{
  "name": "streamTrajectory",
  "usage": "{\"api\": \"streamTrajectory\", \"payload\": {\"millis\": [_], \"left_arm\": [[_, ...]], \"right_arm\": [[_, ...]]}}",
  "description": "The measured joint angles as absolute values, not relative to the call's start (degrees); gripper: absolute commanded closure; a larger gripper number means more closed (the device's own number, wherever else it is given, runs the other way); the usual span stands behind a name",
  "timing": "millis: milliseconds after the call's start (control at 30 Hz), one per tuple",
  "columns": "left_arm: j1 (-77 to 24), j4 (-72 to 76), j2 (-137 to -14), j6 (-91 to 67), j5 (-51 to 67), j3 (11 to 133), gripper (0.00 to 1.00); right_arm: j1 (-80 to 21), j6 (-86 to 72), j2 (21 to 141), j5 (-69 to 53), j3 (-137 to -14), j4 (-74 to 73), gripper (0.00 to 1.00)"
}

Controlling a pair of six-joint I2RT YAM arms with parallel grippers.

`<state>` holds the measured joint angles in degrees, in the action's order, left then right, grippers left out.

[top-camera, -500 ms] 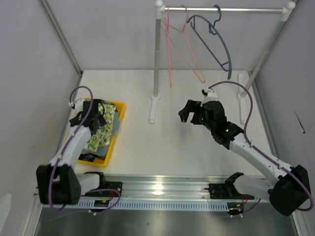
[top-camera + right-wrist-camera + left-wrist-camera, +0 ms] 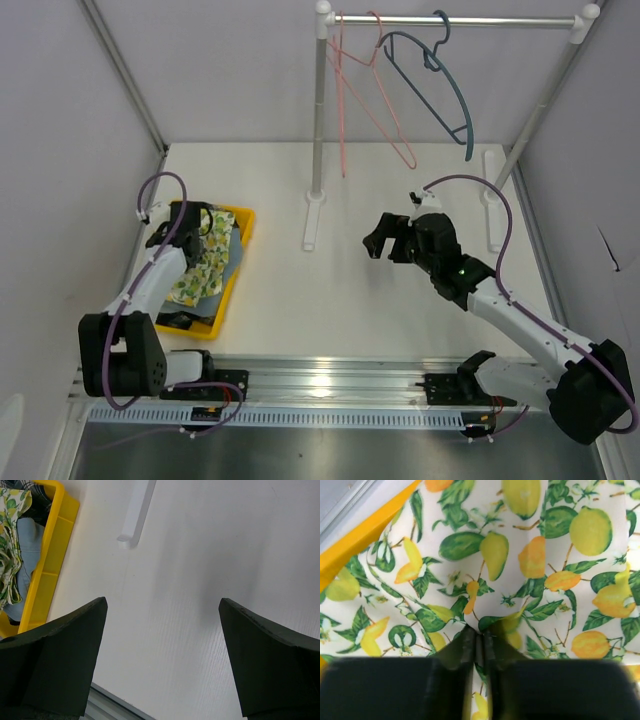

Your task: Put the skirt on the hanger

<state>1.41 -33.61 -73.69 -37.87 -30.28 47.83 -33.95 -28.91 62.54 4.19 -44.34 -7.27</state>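
Note:
The lemon-print skirt (image 2: 197, 272) lies in the yellow bin (image 2: 244, 248) at the left, on top of other clothes. It fills the left wrist view (image 2: 530, 565). My left gripper (image 2: 190, 228) is down in the bin and shut on a pinched fold of the skirt (image 2: 481, 630). Two thin pink hangers (image 2: 352, 90) hang on the rail at the back. My right gripper (image 2: 385, 238) is open and empty above the table's middle, well below the hangers; its fingers (image 2: 65, 645) frame bare table.
A thicker blue-grey hanger (image 2: 440, 90) hangs right of the pink ones on the rail (image 2: 460, 20). The rack's white post (image 2: 318, 130) and its foot (image 2: 310, 225) stand mid-table; the foot shows in the right wrist view (image 2: 135, 520). Blue cloth (image 2: 27, 545) lies in the bin.
My left gripper has closed on the skirt. My right gripper has moved slightly nearer.

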Motion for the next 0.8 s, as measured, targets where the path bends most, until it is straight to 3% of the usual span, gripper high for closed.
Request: {"api": "streamTrajectory", "payload": {"millis": [367, 800], "left_arm": [[-4.6, -40.6, -62.2, -33.8, -29.7, 56.8, 1.0], [-41.0, -50.4, -53.8, -39.2, -34.2, 69.0, 1.0]], "right_arm": [[-34.0, -28.9, 61.9, 2.5, -44.0, -6.9, 0.01], [-35.9, -28.3, 54.5, 1.2, -44.0, -7.0, 0.02]]}}
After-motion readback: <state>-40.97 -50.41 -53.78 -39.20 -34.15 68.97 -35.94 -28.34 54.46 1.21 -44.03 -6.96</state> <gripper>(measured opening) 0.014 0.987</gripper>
